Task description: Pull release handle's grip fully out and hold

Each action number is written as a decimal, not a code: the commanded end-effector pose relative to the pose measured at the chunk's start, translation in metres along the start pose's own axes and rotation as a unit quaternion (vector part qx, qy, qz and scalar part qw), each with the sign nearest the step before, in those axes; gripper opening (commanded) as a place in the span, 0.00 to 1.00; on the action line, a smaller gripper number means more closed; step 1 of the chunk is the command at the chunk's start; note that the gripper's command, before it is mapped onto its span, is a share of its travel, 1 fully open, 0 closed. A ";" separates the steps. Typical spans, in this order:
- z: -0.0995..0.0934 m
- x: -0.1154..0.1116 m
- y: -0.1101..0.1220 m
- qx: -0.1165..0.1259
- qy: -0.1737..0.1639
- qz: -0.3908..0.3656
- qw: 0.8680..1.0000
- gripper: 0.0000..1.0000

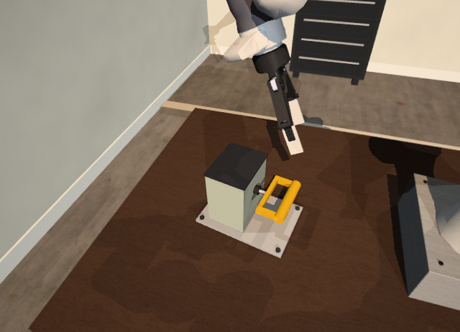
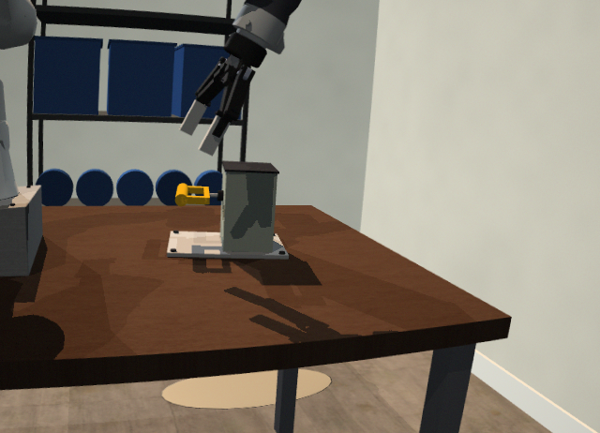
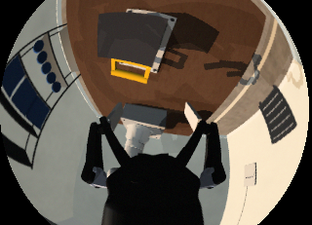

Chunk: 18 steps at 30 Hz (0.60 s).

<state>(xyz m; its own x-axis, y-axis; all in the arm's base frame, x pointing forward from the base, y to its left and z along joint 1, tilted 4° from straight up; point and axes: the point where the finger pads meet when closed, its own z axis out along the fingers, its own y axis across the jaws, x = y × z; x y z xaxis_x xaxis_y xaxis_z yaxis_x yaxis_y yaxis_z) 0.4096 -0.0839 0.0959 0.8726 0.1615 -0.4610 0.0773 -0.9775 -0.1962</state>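
While pincer [image 2: 199, 132] hangs open, empty | housing [image 2: 249, 210] beside grip [image 2: 187, 194] | shelf rack [image 2: 33, 80] behind

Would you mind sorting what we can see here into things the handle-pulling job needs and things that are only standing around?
Part of the job:
- yellow grip, not yet held
- its housing
- base plate
- end effector, open, empty, in the air above the grip
- grey block at the table's side, the arm's mount

Just standing around:
- black drawer unit
- shelf rack with blue bins
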 end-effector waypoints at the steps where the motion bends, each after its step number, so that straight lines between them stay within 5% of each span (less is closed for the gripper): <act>1: -0.001 0.001 0.001 -0.002 0.003 -0.016 1.000 1.00; 18: 0.001 -0.001 0.002 -0.004 0.007 -0.049 0.999 1.00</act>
<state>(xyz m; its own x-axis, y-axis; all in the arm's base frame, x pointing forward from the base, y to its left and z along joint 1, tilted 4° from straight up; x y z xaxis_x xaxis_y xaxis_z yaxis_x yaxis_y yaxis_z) 0.4073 -0.0851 0.0948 0.8697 0.2167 -0.4435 0.1296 -0.9672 -0.2185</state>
